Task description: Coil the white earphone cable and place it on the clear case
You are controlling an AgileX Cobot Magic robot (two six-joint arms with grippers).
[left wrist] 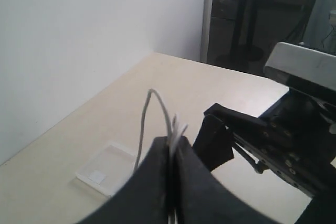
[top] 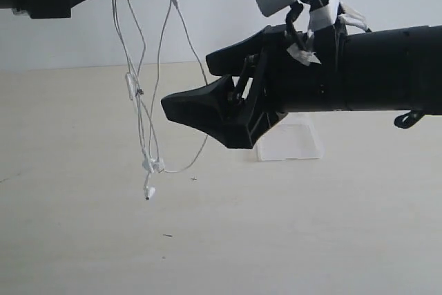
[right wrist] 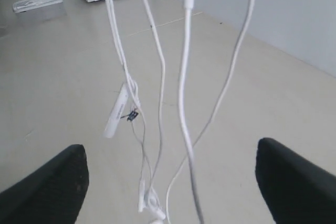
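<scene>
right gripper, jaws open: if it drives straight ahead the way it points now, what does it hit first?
Most likely the white earphone cable. Its strands dangle from the left gripper, straight ahead of the right gripper and between its open fingers. Depth is unclear, but nothing nearer shows in that line.

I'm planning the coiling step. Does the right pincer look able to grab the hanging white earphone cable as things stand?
Probably yes: the right pincer is open, and the white earphone cable hangs free just ahead of its opening, with nothing blocking.
</scene>
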